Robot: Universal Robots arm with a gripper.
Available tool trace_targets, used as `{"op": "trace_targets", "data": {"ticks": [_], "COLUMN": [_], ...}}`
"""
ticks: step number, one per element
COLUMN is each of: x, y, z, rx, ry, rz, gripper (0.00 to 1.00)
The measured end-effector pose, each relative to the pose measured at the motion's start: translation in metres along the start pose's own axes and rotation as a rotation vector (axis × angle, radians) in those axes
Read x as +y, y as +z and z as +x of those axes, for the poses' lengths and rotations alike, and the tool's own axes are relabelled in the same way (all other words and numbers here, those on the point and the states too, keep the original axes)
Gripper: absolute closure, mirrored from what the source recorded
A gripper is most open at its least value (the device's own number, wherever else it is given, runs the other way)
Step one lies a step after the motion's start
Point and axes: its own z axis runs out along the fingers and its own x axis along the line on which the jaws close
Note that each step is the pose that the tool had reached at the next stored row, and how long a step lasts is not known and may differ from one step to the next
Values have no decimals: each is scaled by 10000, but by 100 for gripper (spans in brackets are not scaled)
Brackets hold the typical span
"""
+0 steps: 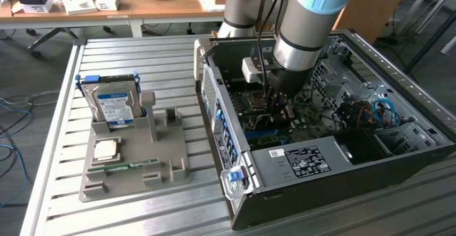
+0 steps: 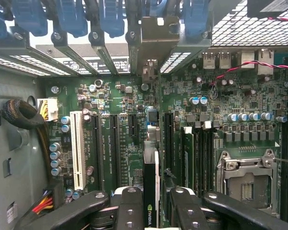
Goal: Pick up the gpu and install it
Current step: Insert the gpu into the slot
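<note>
The gripper [image 2: 150, 203] is partly closed, its two black fingers [image 2: 129, 211] pinching the upper edge of the gpu [image 2: 150, 191], which hangs edge-on between them inside the computer case [image 1: 399, 156], just above the motherboard [image 2: 129, 124] and in line with one of its long dark expansion slots. The card looks light, thin and rigid, a flat dark board with a glossy face bearing a small logo; I judge it fragile, since its soldered parts and contact edge would not take bending or scraping. The bare top edge, where the fingers sit, seems the sound place to hold it, well clear of the contacts that face the motherboard. The motherboard itself is matte green, crowded with small silver-topped cylindrical capacitors, a white slot and black slots. Beyond the slots, at the case wall, stand blue plastic clips [image 2: 67, 17] and perforated grey metal.
</note>
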Motion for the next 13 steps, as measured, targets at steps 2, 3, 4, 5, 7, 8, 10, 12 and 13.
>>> {"op": "trace_targets", "data": {"ticks": [2, 3, 4, 5, 7, 8, 10, 12, 13], "x": [0, 0, 0, 0, 0, 0, 0, 0, 0], "y": [0, 0, 0, 0, 0, 0, 0, 1, 2], "z": [0, 0, 0, 0, 0, 0, 0, 0, 0], "rx": [8, 10, 14, 17, 20, 21, 23, 27, 31], "ry": [6, 9, 15, 25, 35, 42, 44, 53, 59], "rz": [1, 1, 1, 2, 3, 3, 3, 4, 4], "gripper": [74, 74, 74, 74, 74, 74, 74, 74, 74]}}
